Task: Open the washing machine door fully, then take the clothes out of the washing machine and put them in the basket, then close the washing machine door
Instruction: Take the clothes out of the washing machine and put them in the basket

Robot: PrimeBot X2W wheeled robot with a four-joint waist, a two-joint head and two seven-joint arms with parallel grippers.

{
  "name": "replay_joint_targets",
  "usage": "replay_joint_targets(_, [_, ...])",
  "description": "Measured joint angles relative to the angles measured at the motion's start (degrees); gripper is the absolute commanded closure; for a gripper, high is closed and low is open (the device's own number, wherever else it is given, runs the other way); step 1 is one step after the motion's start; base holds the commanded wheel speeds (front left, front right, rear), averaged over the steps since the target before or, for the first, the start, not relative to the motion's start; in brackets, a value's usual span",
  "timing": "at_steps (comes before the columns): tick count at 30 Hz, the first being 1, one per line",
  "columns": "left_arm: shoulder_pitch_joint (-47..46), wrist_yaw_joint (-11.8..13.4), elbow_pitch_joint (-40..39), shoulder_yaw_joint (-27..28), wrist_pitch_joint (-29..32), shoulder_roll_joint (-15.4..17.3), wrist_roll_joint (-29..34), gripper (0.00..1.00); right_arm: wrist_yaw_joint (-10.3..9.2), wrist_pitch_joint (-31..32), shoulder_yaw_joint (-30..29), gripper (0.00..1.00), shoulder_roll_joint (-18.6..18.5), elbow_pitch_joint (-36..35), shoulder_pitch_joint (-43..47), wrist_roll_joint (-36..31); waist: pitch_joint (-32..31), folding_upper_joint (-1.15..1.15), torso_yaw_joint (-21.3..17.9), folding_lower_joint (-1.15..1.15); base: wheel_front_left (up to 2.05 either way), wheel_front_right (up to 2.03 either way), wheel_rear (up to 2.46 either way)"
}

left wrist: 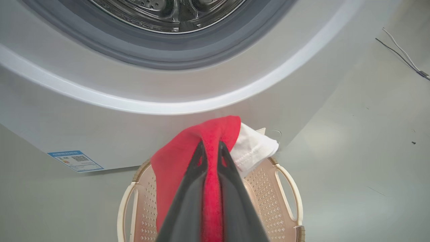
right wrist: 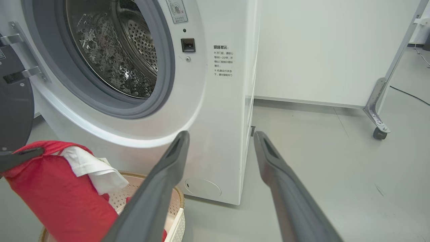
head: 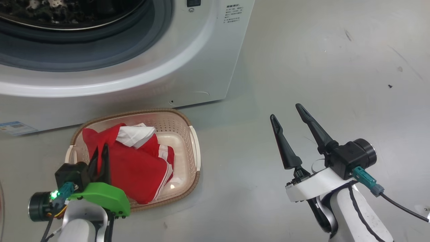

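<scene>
Left wrist view: left gripper (left wrist: 211,145) pinched a fold of red garment (left wrist: 174,161) between its fingers, over the basket (left wrist: 265,191); right gripper (head: 285,111) stood spread, empty.

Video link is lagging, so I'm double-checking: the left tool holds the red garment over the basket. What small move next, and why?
Probably open the left tool. It is shut on the red and white fabric garment, whose lower part lies inside the cream perforated plastic basket in front of the white front-loading washing machine, so letting go should drop the rest in.
</scene>
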Motion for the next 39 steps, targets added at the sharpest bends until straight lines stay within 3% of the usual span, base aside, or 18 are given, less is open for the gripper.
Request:
replay_joint_targets(23, [-14.4,-2.4,22.0,4.0,2.9,0.9,-3.7,1.0,0.18,0.0,1.5,0.0,0.0,-2.5,-5.5,3.1,12.3,0.0,-4.3,0.0,0.0,0.0,0.0])
replay_joint_targets(37, [-20.2,-3.3,32.9,5.9,2.8,1.7,-5.8,1.0,-0.35,0.0,1.8,0.0,0.0,-2.3,-6.9,3.7,14.2,0.0,-5.5,0.0,0.0,0.0,0.0])
replay_joint_targets(38, [-20.5,-3.4,33.4,5.9,2.6,1.7,-5.8,0.7,-0.35,0.0,1.8,0.0,0.0,-2.2,-7.0,3.7,14.2,0.0,-5.5,0.0,0.0,0.0,0.0])
replay_joint_targets(39, [-20.7,-3.4,33.8,5.9,2.3,1.7,-5.9,0.57,-0.35,0.0,1.9,0.0,0.0,-2.1,-7.0,3.8,14.2,0.0,-5.5,0.01,0.0,0.0,0.0])
